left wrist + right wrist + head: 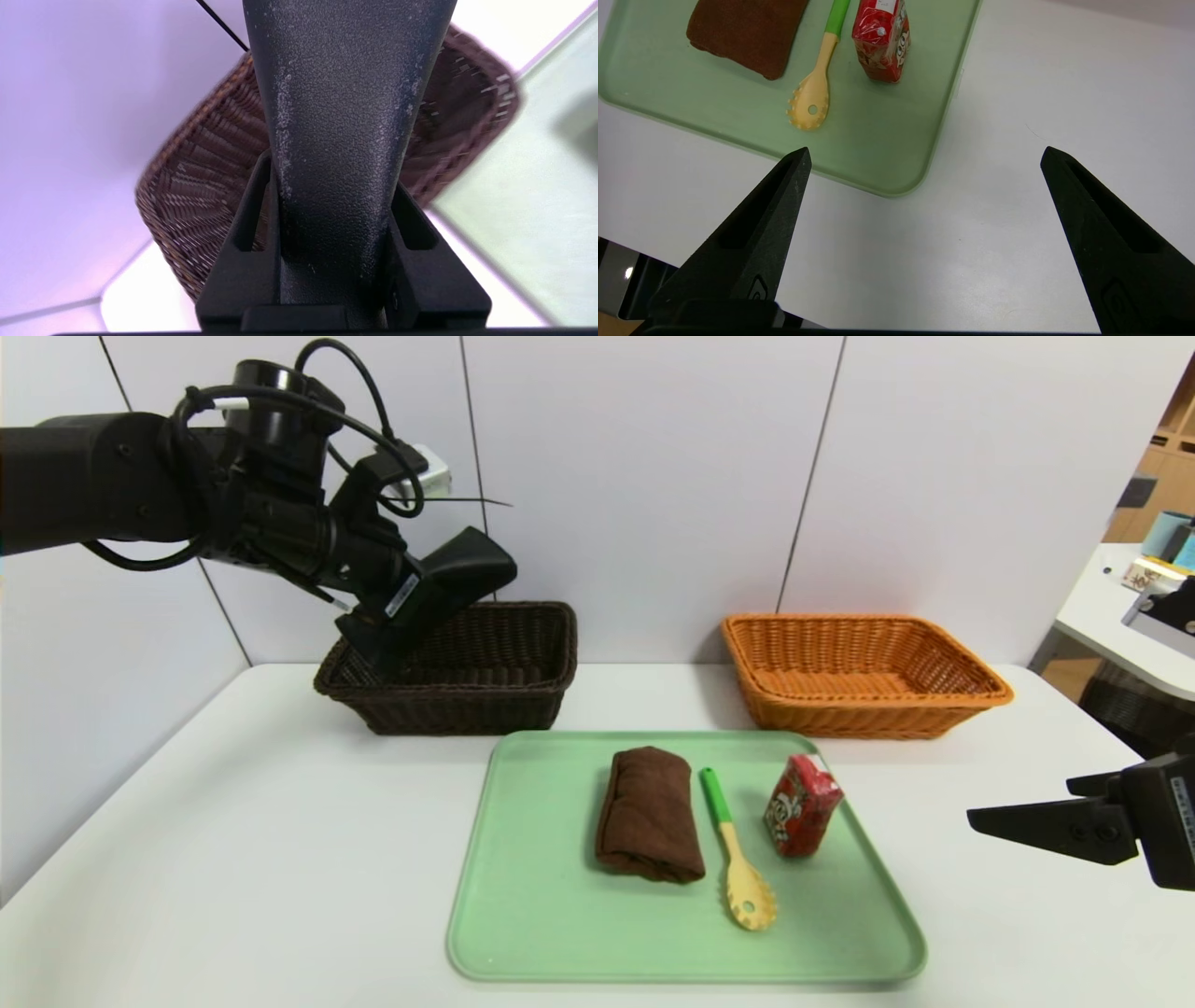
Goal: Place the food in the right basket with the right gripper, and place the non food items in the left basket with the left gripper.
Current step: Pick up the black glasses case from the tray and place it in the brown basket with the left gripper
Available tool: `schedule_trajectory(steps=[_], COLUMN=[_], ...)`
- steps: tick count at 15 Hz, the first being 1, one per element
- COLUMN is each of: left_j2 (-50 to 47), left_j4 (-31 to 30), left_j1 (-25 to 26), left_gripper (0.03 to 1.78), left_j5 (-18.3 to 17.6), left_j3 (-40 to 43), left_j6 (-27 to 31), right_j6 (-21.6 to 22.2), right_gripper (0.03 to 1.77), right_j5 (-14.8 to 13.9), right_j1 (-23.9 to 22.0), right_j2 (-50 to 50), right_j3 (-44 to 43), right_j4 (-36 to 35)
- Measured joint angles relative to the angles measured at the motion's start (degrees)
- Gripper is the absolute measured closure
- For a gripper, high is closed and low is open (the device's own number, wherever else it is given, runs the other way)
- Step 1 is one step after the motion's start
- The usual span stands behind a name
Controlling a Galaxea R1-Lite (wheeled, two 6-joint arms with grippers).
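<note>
My left gripper (425,602) hangs over the near-left corner of the dark brown left basket (485,695), shut on a black, rough-surfaced wedge-shaped object (471,565). In the left wrist view that black object (341,116) fills the gap between the jaws, with the brown basket (196,186) beneath. The orange right basket (859,677) holds nothing that shows. On the green tray (523,933) lie a folded brown cloth (649,814), a yellow pasta spoon with a green handle (738,859) and a red food packet (801,805). My right gripper (976,819) hovers open right of the tray.
Both baskets stand against the white wall at the back of the white table. A second white table with boxes (1111,607) lies at the far right. In the right wrist view the tray's corner (901,186) is just beyond the open fingers (784,196).
</note>
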Motion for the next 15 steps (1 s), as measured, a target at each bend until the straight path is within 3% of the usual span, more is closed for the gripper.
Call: schedule_trajectory(steps=[2, 6, 12, 15], left_j2=[3.5, 9.33, 13.84, 14.45], left_j4=[-0.04, -3.83, -4.88, -4.89], left_j1=[2.23, 4.66, 5.57, 5.63], left_gripper=[1.24, 1.24, 1.24, 0.92], left_j5=[-1.68, -1.61, -1.27, -1.16], left_j3=[-3.23, -5.77, -5.96, -5.99], left_j6=[5.74, 16.38, 18.36, 18.25], right_j6=[-0.16, -0.18, -0.21, -0.21], right_gripper=[0.1, 0.1, 0.1, 0.1], right_j5=[0.0, 0.39, 0.48, 0.5], right_j1=[0.0, 0.02, 0.0, 0.0], right_j2=[-0.63, -1.05, -0.72, -0.55], right_j3=[0.32, 0.51, 0.95, 0.95], right_j4=[-0.04, -0.06, -0.15, -0.15])
